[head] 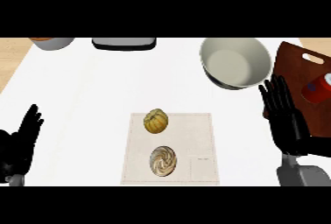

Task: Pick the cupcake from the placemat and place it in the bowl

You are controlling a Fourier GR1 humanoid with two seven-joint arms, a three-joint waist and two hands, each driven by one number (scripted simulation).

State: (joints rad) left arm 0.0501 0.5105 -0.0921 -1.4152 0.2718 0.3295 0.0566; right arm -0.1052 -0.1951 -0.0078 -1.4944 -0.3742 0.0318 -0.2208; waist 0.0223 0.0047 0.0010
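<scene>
Task not started, both hands idle.

- Right hand (284,116): at the right side of the white desk (97,87). Its fingers (279,98) are straight and spread with nothing in them. It overlaps the left edge of the reddish-brown wooden cutting board (301,61).
- Left hand (22,135): at the view's left edge, fingers straight and pointing up, empty, resting.
- Target: round cupcake with a brown-and-cream swirled top (163,160). It sits on the near half of the beige rectangular cloth placemat (194,131), untouched and well apart from both hands.
- Distractor: yellow-orange ribbed round item (156,120) on the same placemat, just beyond the cupcake. The two are near each other but not touching. Can't tell what it is.
- Destination: large pale grey round bowl (220,72), far right of the desk, mouth up and nothing inside. It sits just beside the cutting board and beyond the right hand's fingertips.
- A red-and-blue item (317,87) on the board is cut off by the frame. Not relevant.

My read on the layout:
- The bowl is on the right, so the right hand is the obvious picker and the carry is short.
- The cupcake is on the robot's side of the placemat, so a reach from below shouldn't cross the yellow item.
- The carry to the bowl runs up and to the right, and should pass to the right of the yellow item.
- The left hand looks parked to keep out of the way.
</scene>
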